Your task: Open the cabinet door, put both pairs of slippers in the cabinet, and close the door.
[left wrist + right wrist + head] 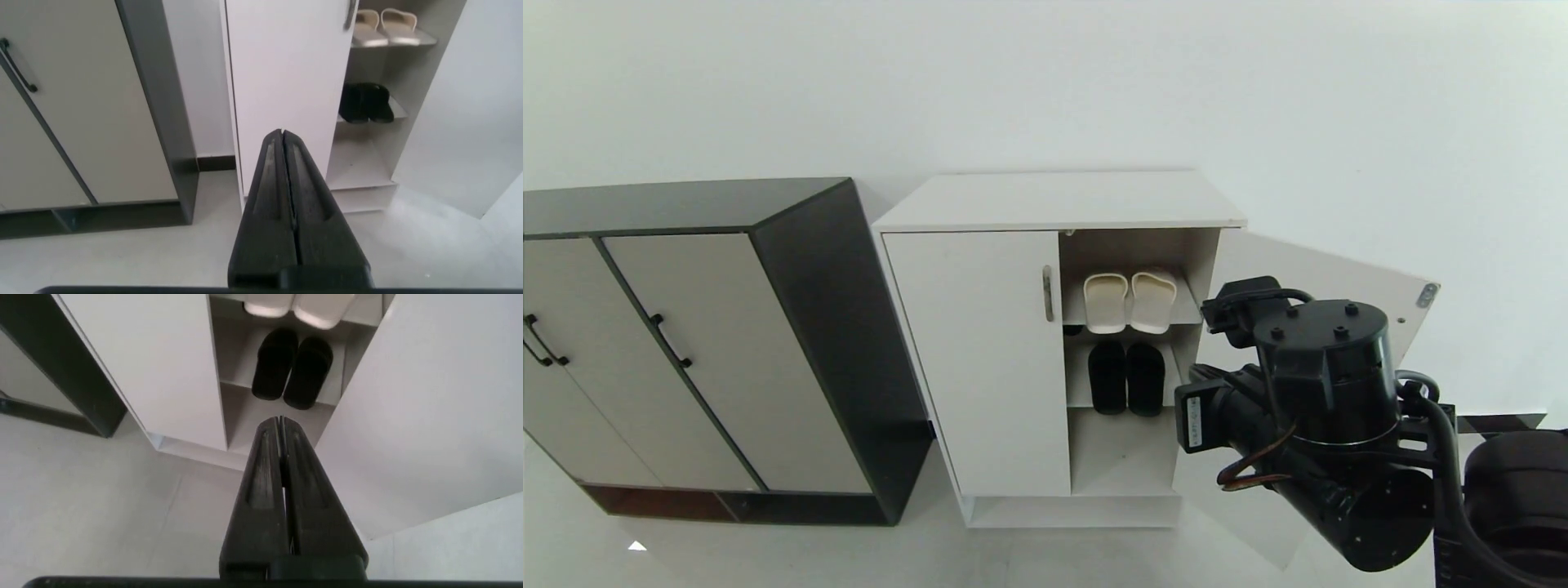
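Both of my pincers are pressed together, holding nothing: the left pincer (282,143) and the right pincer (280,429). White slippers (1129,300) sit on the upper shelf of the cabinet (1054,200), black slippers (1125,377) one shelf below, with the door (1339,273) swung open.

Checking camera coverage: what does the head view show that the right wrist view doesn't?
Head view adds: the white cabinet's flat top and the silver bar handle on its closed door. Right wrist view adds: the black right end effector, shut. Shared: cream slide slippers on the upper shelf, black slide slippers on the shelf below, the open white door.
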